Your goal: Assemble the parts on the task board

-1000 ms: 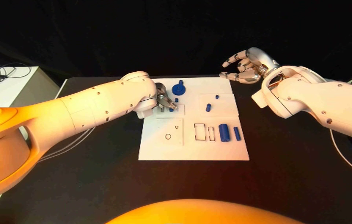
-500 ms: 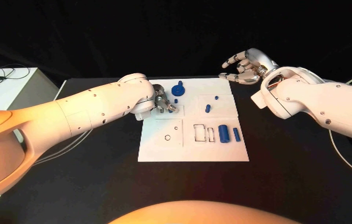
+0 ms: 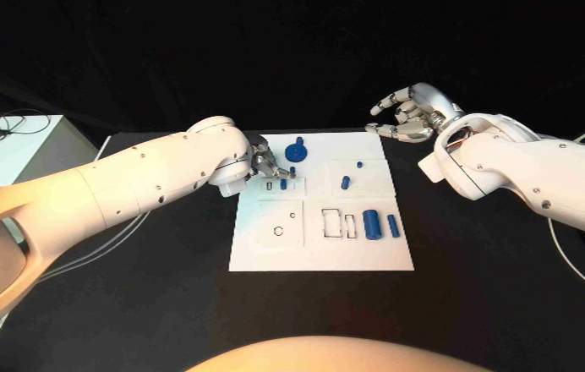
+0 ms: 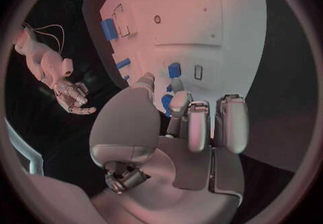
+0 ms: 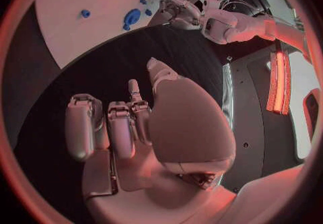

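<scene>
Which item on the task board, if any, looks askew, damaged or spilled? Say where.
Nothing stands out. The blue parts lie tidily on the task board, the left hand works at its far-left corner, and the right hand is off the board.

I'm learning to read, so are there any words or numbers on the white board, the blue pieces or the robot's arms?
None: nothing can be read as a word or number.
The task board bears only outlines of rectangles and circles, not letters.
The blue parts are plain.
The left hand, the right hand and their white arms show only small dark dots, no labels.
</scene>
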`<action>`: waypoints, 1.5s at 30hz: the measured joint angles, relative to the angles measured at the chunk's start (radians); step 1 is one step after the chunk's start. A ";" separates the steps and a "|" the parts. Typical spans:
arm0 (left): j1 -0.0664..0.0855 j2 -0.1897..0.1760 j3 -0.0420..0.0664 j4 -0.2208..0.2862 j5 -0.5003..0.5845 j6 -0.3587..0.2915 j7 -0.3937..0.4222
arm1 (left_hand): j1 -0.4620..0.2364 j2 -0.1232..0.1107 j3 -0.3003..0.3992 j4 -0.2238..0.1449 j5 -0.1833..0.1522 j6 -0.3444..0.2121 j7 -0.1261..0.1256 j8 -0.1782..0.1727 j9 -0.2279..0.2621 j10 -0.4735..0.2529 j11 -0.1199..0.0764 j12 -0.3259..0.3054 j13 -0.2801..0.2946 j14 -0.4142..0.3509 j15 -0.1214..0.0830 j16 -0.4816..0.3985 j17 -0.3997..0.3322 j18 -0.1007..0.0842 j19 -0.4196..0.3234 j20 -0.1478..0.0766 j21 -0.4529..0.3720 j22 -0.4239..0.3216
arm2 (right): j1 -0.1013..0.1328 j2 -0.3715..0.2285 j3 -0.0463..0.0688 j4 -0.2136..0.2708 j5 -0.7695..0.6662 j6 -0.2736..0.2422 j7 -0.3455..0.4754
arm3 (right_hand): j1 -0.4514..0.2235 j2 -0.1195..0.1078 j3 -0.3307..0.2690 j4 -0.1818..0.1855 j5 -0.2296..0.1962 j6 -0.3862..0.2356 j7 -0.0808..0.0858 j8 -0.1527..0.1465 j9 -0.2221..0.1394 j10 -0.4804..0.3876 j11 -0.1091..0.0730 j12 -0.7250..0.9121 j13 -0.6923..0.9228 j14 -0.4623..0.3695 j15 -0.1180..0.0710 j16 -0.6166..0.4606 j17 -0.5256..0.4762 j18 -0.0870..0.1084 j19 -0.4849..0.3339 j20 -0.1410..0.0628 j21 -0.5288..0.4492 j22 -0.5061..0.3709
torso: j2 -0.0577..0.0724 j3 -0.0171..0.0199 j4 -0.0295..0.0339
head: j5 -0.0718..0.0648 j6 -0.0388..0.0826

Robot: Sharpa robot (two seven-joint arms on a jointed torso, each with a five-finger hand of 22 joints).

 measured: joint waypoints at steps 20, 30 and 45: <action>0.006 0.008 0.103 -0.117 0.013 -0.013 0.019 | 0.075 -0.019 0.227 0.000 0.018 -0.064 0.057 -0.149 -0.149 -0.108 0.054 -0.054 -0.122 0.001 0.045 0.000 0.000 0.000 -0.039 0.039 -0.039 -0.077 | 0.000 0.000 0.000 -0.005 0.000 -0.001 0.001 | 0.000 0.000 0.000 0.000 0.000 -0.003 0.003 0.000 0.001 0.000 0.000 0.000 0.001 0.000 0.000 0.000 0.000 0.000 0.000 0.000 0.000 0.000 | 0.006 0.0026 -0.0074 | 0.006 0.026; 0.028 0.045 0.113 -0.219 0.028 -0.015 0.038 | 0.040 -0.063 0.304 0.000 0.018 -0.061 0.061 -0.149 -0.170 -0.108 0.054 -0.054 -0.123 -0.002 0.049 0.000 0.000 0.000 -0.036 0.043 -0.039 -0.076 | 0.000 0.000 0.000 -0.003 0.000 -0.001 0.001 | 0.000 0.000 0.000 0.000 0.000 -0.003 0.003 0.000 0.001 0.000 0.000 0.000 0.001 0.000 0.000 0.000 0.000 0.000 0.000 0.000 0.000 0.000 | 0.017 0.0077 -0.0132 | 0.010 0.035; 0.033 0.106 0.110 -0.335 0.014 0.016 0.040 | -0.004 -0.083 0.295 0.000 0.013 -0.061 0.061 -0.144 -0.174 -0.111 0.057 -0.054 -0.135 -0.002 0.049 0.000 0.000 0.000 -0.036 0.043 -0.039 -0.077 | 0.001 -0.004 0.004 0.007 -0.001 -0.003 0.001 | 0.000 0.000 0.000 0.000 0.000 -0.003 0.003 0.004 0.001 0.000 0.000 0.000 0.000 0.000 0.000 0.000 0.000 0.000 0.000 0.000 0.000 0.000 | 0.033 0.0129 -0.0231 | 0.016 0.045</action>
